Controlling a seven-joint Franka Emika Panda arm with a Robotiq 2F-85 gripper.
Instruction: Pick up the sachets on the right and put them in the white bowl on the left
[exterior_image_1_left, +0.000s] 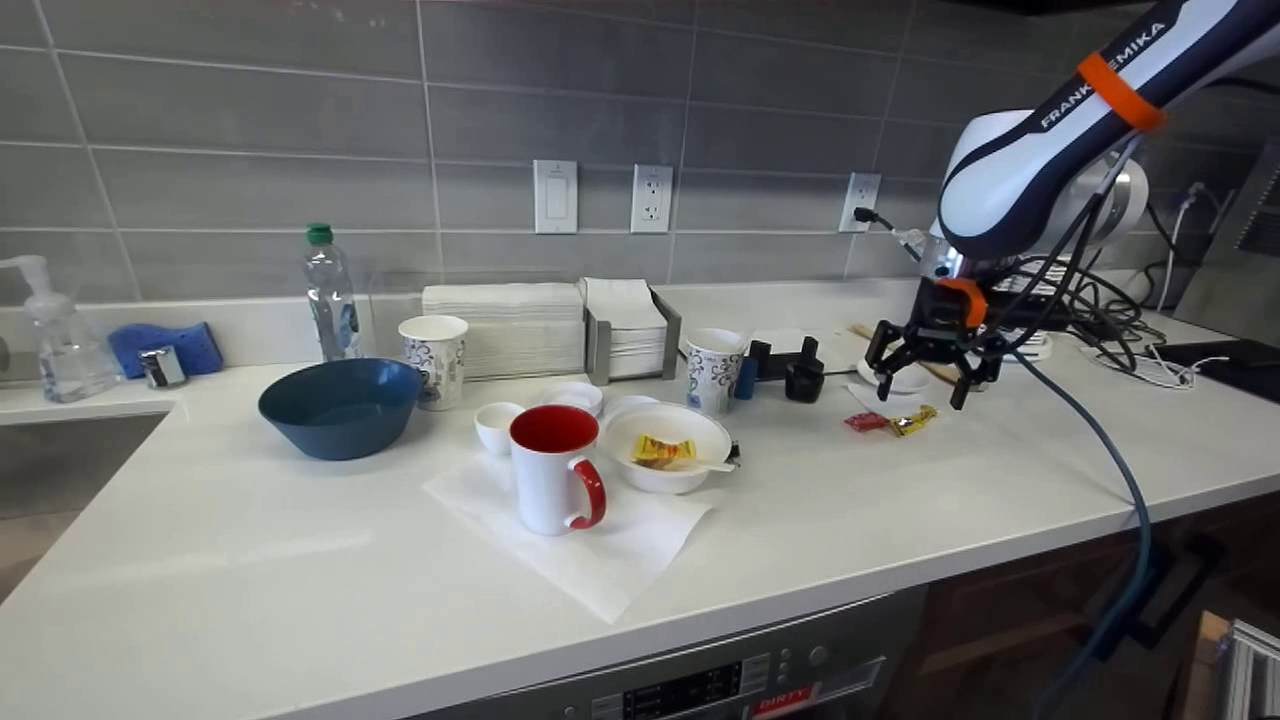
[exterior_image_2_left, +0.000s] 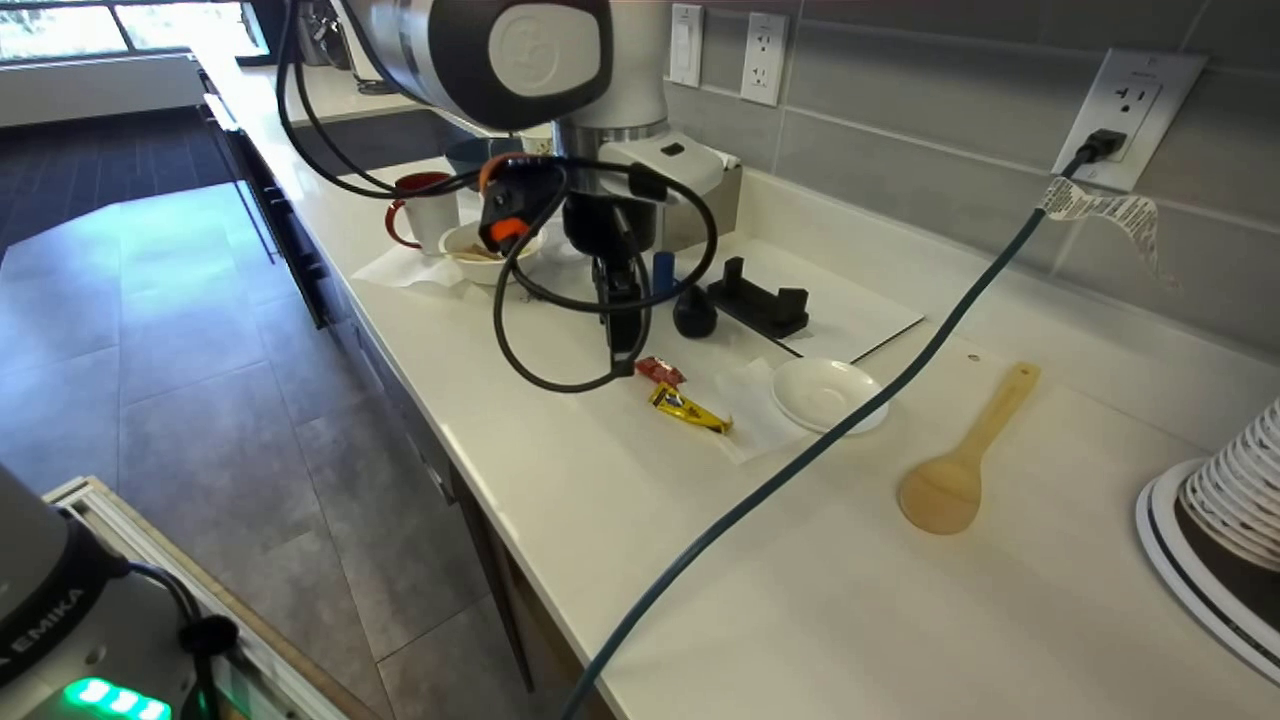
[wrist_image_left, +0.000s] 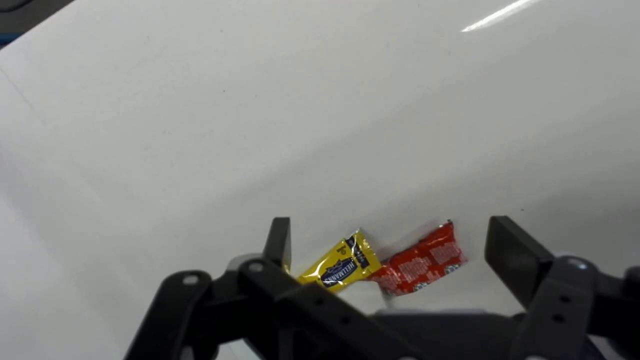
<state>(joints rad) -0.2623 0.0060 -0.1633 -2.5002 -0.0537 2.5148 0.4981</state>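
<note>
A yellow sachet (exterior_image_1_left: 913, 420) and a red sachet (exterior_image_1_left: 866, 422) lie touching on the counter at the right. They also show in the other exterior view, yellow (exterior_image_2_left: 690, 408) and red (exterior_image_2_left: 660, 372). The white bowl (exterior_image_1_left: 660, 482) stands further left behind the mug, with a yellow packet (exterior_image_1_left: 664, 449) and a light-coloured utensil in it. My gripper (exterior_image_1_left: 922, 392) is open and empty above the sachets. In the wrist view both sachets, yellow (wrist_image_left: 345, 265) and red (wrist_image_left: 420, 262), show between the open fingers (wrist_image_left: 392, 245). The left finger hides part of the yellow one.
A white mug with red handle (exterior_image_1_left: 545, 490) stands before the bowl. A patterned paper cup (exterior_image_1_left: 712, 372) and a black holder (exterior_image_1_left: 803, 376) stand between bowl and sachets. A white saucer (exterior_image_2_left: 828, 392), wooden spoon (exterior_image_2_left: 945, 490) and hanging blue cable (exterior_image_2_left: 790, 472) are near the sachets.
</note>
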